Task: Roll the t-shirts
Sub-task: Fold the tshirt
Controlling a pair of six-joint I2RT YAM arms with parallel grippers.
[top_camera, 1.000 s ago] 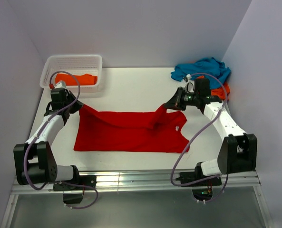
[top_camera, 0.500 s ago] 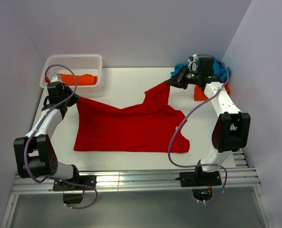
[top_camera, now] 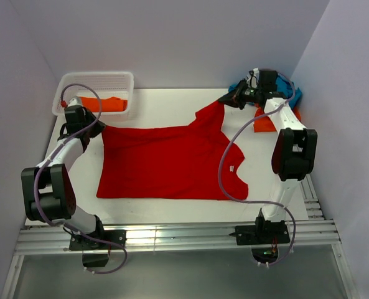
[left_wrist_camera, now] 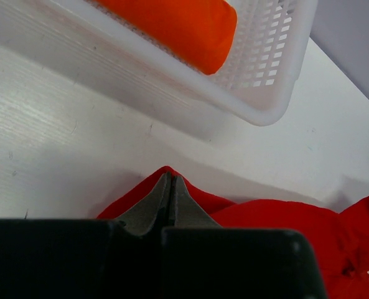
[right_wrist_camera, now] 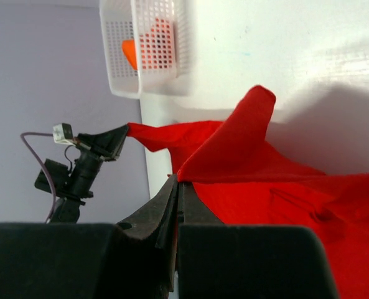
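Observation:
A bright red t-shirt (top_camera: 165, 165) lies spread over the middle of the table, its far edge pulled taut between both arms. My left gripper (top_camera: 101, 129) is shut on its far left corner (left_wrist_camera: 140, 196), the jaws pinched together at the cloth (left_wrist_camera: 170, 179). My right gripper (top_camera: 224, 99) is shut on the far right corner, which it holds raised off the table (right_wrist_camera: 234, 149); its tips (right_wrist_camera: 178, 182) clamp the red fabric. An orange t-shirt (top_camera: 107, 104) lies rolled in the basket. A teal t-shirt (top_camera: 291, 94) and another orange one (top_camera: 265, 122) are heaped at the far right.
The white lattice basket (top_camera: 94, 76) stands at the far left corner, close to my left gripper; its wall (left_wrist_camera: 259, 93) fills the top of the left wrist view. Walls enclose the table on three sides. A metal rail (top_camera: 172, 237) runs along the near edge.
My right gripper has moved back toward the far edge of the table, dragging the red shirt's corner with it and stretching the far edge flat. My left gripper shifted slightly farther back.

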